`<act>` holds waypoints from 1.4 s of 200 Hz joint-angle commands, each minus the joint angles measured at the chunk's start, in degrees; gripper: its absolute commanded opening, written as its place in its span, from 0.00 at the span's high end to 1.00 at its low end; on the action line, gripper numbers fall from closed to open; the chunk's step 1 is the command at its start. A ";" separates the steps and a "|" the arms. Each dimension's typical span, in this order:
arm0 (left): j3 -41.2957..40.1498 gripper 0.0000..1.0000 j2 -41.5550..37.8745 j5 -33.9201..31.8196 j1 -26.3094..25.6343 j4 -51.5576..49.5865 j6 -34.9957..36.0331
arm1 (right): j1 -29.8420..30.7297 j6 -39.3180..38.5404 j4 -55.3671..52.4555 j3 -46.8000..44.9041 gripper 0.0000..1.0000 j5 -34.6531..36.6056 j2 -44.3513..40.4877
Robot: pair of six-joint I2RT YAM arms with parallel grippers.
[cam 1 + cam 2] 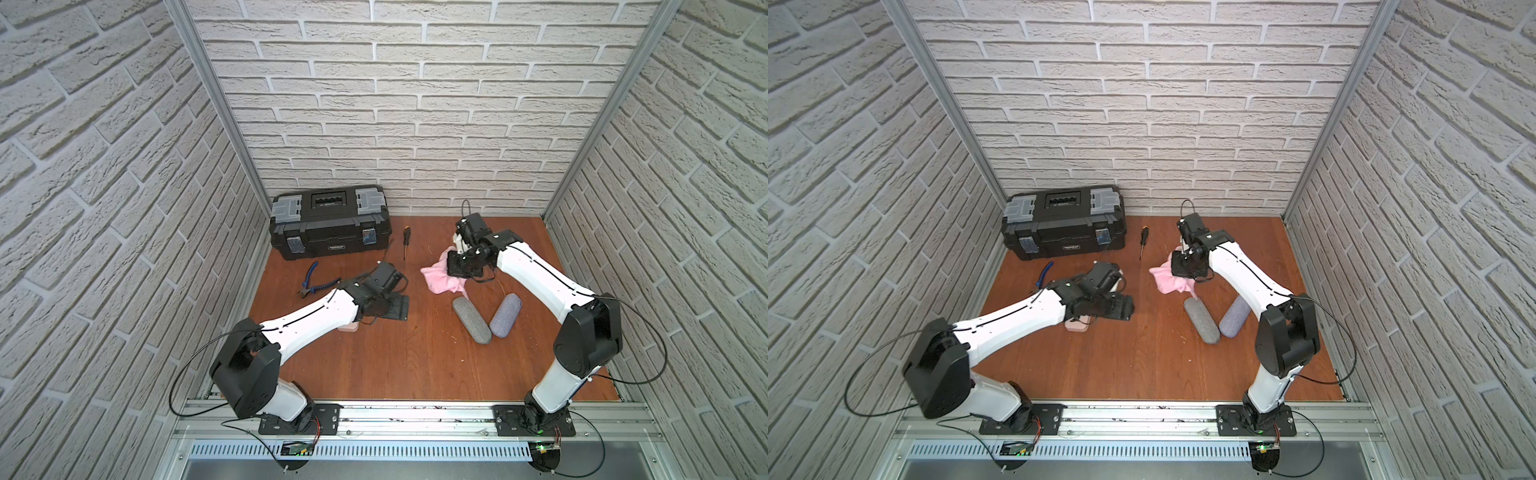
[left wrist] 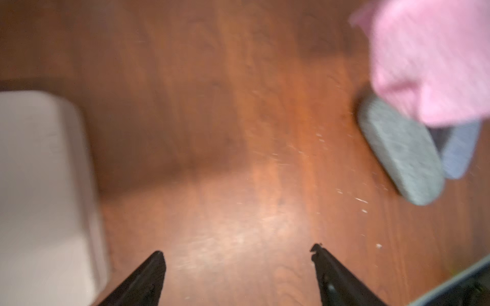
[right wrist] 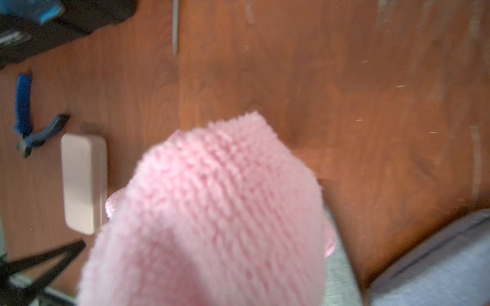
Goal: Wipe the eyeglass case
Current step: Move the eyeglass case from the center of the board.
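Both top views look steeply down from high above the front edge, side by side, facing the back wall (image 1: 415,104) and taking in the whole wooden table (image 1: 374,353). The left wrist view hangs low and close over the table, blurred, with the pink cloth (image 2: 434,58) and grey case (image 2: 400,151) at its edge. The right wrist view is from higher up, that cloth filling its foreground; both wrist views share the pale case (image 3: 83,182).

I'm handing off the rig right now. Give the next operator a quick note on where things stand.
Left gripper: open, empty, over bare table beside the pale case.
Right gripper: shut on the pink cloth, held up by the far end of the grey case; blue case lies beside it.
Done: cloth picked up.
Left: wiping; no stroke can be confirmed.
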 commanded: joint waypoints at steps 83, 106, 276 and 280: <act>-3.34 0.12 4.11 -7.32 11.99 -5.81 7.77 | 10.93 1.16 -0.40 1.26 0.98 -5.20 7.52; -3.73 0.12 5.70 -5.63 12.87 -3.70 8.04 | 10.48 0.86 -0.66 1.24 0.98 -5.02 7.99; -5.86 0.13 2.23 -3.35 14.40 -1.17 10.92 | 9.24 1.04 2.39 -2.20 0.98 -6.42 9.01; -5.99 0.13 2.14 -3.25 14.53 -0.82 11.35 | 9.26 1.12 2.37 -2.22 0.98 -6.47 9.14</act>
